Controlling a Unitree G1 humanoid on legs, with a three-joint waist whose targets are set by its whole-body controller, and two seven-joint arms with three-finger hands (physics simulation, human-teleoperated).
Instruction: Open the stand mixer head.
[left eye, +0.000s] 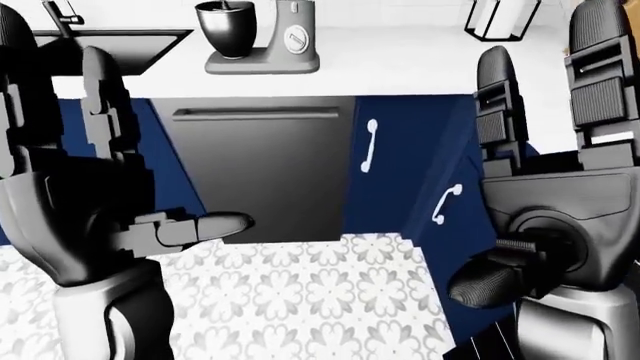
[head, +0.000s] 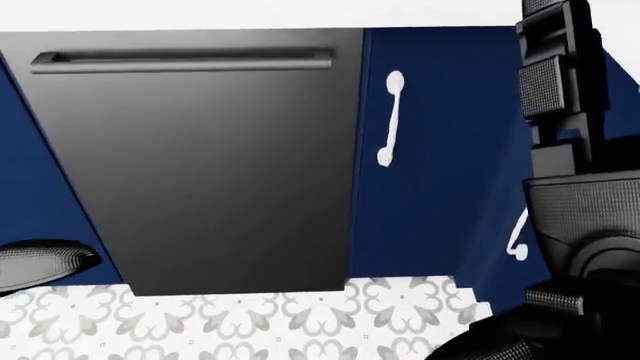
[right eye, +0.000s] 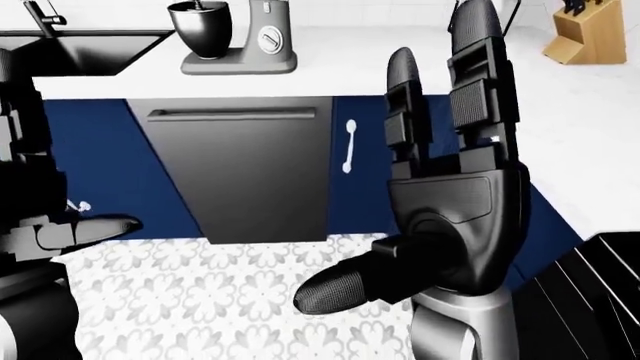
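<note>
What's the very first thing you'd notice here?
Two big black robot hands, the left hand and the right hand, raised with fingers spread open, filling both sides. Between them, at the top on the white counter, stands a grey stand mixer above a dark grey dishwasher door.

White counter (left eye: 400, 67) above blue cabinets and patterned floor (left eye: 300, 300)

On the counter: grey stand mixer (right eye: 245, 41) with dark bowl (right eye: 200, 30), near the far edge; black sink (right eye: 80, 49) sunk in at the left end, faucet (right eye: 40, 15) behind it; wooden knife block (right eye: 592, 34) toward the far right corner; black-framed holder (left eye: 500, 19) between mixer and block.
</note>
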